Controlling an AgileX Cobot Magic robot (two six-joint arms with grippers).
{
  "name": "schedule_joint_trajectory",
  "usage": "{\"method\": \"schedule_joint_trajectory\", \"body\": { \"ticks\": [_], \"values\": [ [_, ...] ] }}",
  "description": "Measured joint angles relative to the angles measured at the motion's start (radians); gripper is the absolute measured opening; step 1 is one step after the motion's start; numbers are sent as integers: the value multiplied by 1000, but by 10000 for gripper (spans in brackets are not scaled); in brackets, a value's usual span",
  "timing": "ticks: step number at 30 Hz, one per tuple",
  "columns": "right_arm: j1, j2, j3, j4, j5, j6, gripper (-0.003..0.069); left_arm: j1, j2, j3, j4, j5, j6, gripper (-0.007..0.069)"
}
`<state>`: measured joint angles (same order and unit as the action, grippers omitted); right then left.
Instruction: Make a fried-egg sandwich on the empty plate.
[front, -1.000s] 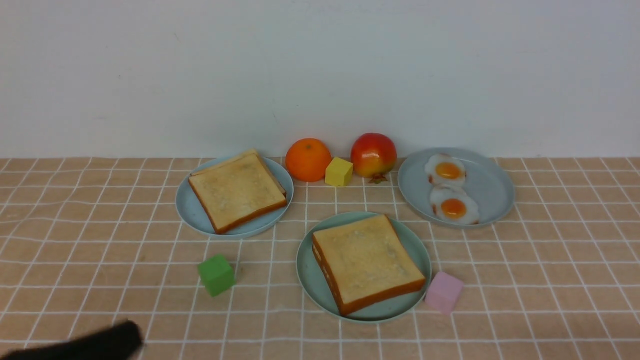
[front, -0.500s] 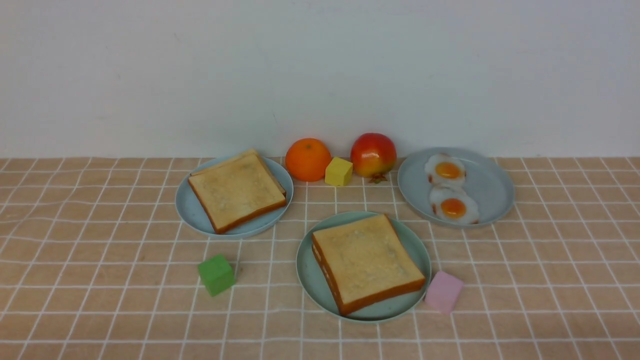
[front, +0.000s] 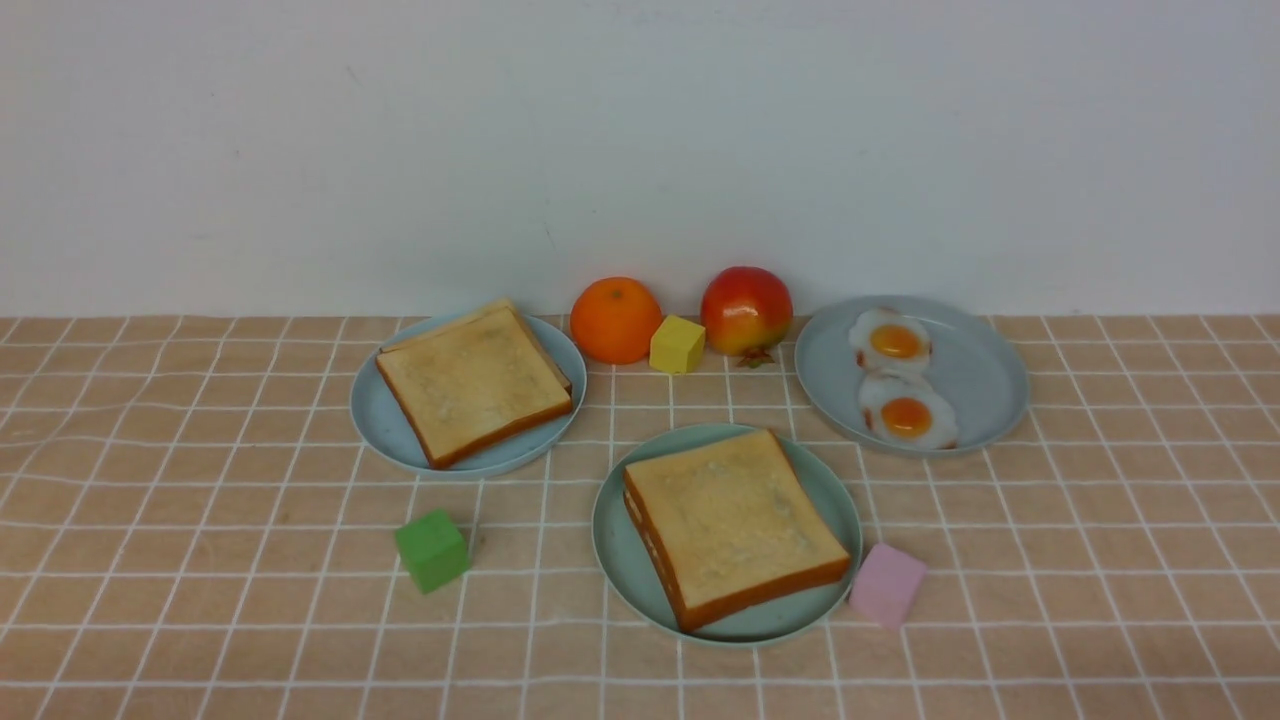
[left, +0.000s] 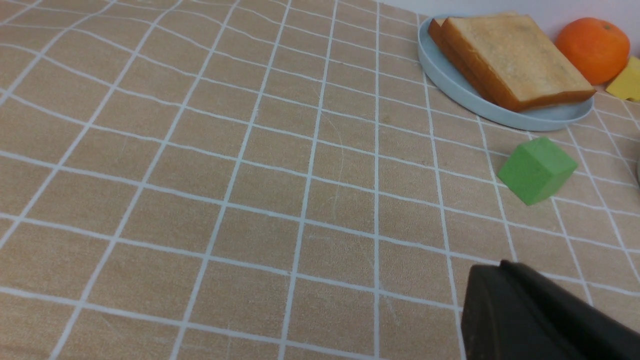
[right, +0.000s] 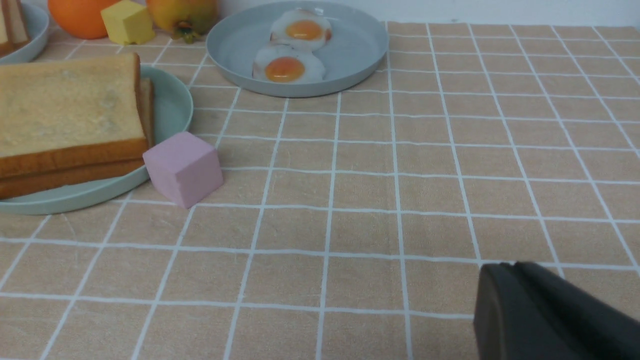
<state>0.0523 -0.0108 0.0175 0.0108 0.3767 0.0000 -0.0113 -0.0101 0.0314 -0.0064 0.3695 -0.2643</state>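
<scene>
The fried-egg sandwich lies on the mint-green plate at the table's front centre. It is two toast slices stacked, with a thin white sliver showing between them at the left edge. In the right wrist view the sandwich shows both crusts on the plate, and the egg is hidden. Neither arm shows in the front view. My left gripper is shut and empty above bare cloth, short of the green cube. My right gripper also has its fingers together, empty, well away from the pink cube.
A grey-blue plate at back left holds plain toast. Another grey-blue plate at back right holds two fried eggs. An orange, yellow cube and red fruit line the wall. A green cube and pink cube flank the sandwich.
A dark piece of my left arm at the front view's bottom-left corner one second ago has drawn back out of view. Nothing on the table moved.
</scene>
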Motion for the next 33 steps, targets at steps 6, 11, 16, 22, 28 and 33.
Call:
{"method": "schedule_joint_trajectory", "body": {
  "ticks": [6,11,16,22,28,33],
  "values": [
    [0,0,0,0,0,0,40,0,0,0,0,0,0,-13],
    [0,0,0,0,0,0,46,0,0,0,0,0,0,-13],
    [0,0,0,0,0,0,54,0,0,0,0,0,0,-13],
    [0,0,0,0,0,0,63,0,0,0,0,0,0,-10],
    [0,0,0,0,0,0,72,0,0,0,0,0,0,-10],
    [0,0,0,0,0,0,78,0,0,0,0,0,0,-10]
  ]
}}
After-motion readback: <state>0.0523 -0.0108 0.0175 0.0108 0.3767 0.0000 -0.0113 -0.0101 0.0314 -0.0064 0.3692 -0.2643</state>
